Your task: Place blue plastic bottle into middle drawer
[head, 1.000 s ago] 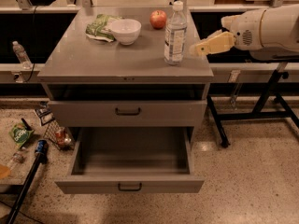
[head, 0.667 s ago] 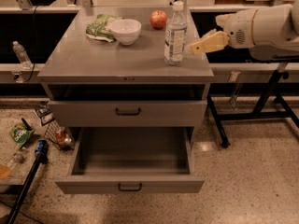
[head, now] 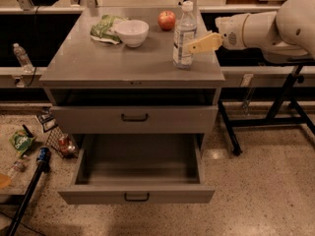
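Note:
The blue plastic bottle (head: pixel 184 36), clear with a white cap and a pale label, stands upright near the right edge of the grey cabinet's top (head: pixel 98 63). My gripper (head: pixel 193 45) reaches in from the right on a white arm (head: pixel 266 28), with its yellowish tip right against the bottle's right side at mid height. The middle drawer (head: pixel 142 159), the lowest one, is pulled out and empty. Its black handle (head: pixel 136 197) faces me.
A white bowl (head: pixel 132 32), a green bag (head: pixel 105 27) and a red apple (head: pixel 167 19) sit on the cabinet top behind the bottle. The upper drawer (head: pixel 133 118) is closed. A small clear bottle (head: pixel 22 57) stands at left. Litter (head: pixel 22 141) and a black pole (head: pixel 24 195) lie on the floor at left, and a black stand (head: pixel 275 107) is at right.
My gripper has moved left toward the bottle and now reaches its right side. The bottle and the drawers have not moved.

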Tool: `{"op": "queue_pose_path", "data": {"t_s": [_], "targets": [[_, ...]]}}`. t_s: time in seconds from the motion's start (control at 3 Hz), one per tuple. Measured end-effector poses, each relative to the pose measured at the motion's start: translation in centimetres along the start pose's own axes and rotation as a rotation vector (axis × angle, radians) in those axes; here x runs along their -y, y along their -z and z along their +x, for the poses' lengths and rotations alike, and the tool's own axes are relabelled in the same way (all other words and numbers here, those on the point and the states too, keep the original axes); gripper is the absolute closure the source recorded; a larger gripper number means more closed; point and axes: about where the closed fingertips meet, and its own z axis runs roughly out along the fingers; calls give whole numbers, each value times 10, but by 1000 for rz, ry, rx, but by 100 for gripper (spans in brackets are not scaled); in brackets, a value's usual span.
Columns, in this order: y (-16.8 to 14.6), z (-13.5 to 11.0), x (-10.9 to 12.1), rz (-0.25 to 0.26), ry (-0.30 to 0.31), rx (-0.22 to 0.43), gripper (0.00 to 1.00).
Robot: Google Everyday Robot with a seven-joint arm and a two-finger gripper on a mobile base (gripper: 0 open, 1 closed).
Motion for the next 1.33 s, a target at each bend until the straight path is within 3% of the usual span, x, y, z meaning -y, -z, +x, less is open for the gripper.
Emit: {"op": "queue_pose_path", "data": {"t_s": [0.33,0.67,1.0,1.33], "targets": [[-38,10,9,-2,-29,6,1],[-55,9,11,-17,-32,15,22],[-52,6,2,-48,-27,22,54],[-31,4,-12,-85,-33,50,77]]}}
